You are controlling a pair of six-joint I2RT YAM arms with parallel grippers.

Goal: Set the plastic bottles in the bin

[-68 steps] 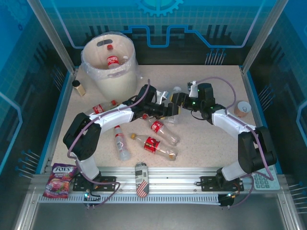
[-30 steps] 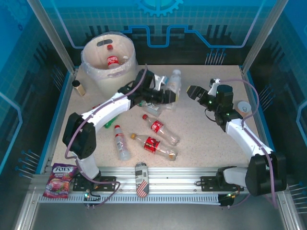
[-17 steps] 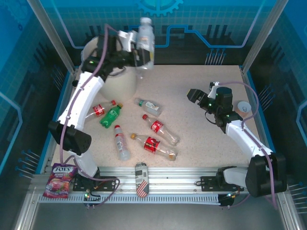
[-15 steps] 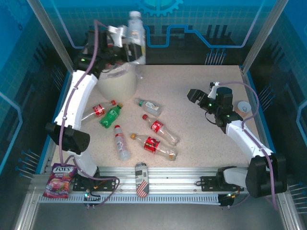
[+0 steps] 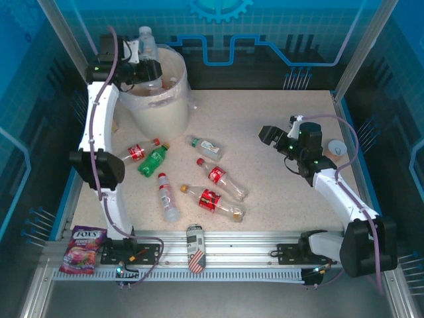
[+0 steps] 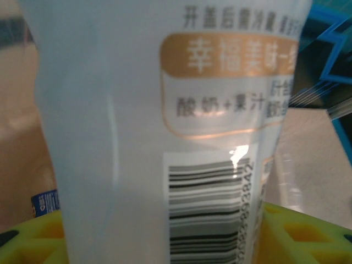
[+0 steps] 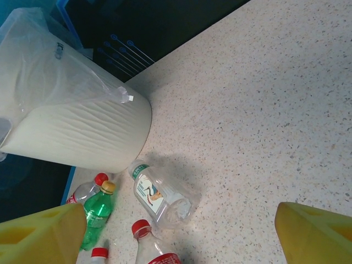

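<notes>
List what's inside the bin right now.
The bin shows its inner wall and clear liner on the right side. The left tool, shut on a pale bottle, covers most of the opening in the top view, so any bottles inside can't be seen.

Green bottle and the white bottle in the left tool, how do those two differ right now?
Pose: the green bottle lies on its side on the table, while the white bottle is gripped by the left tool above the bin. Colour: the green bottle is see-through green with a yellow cap; the white bottle is pale with a barcode label. Both are small plastic bottles.
</notes>
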